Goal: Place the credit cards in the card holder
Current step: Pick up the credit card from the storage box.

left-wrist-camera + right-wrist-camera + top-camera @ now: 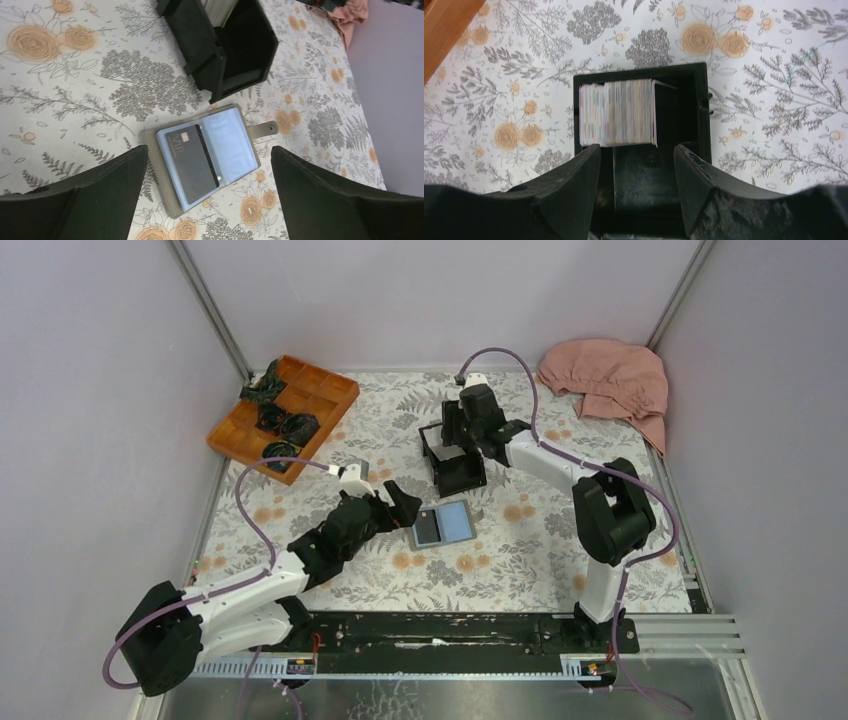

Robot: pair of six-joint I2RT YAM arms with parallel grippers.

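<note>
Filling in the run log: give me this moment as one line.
left gripper: open, over open card holder | right gripper: open, over credit cards in black box | no card held yet

Even diffuse light, soft shadows, sharp focus; wrist-view fingers slightly blurred.

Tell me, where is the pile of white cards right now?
The credit cards stand on edge inside the black box, just past the middle of the table in the top view, directly behind the open card holder.

Gripper point(636, 152) spread above credit cards point(619, 112), upright in black box point(680, 117)
</note>
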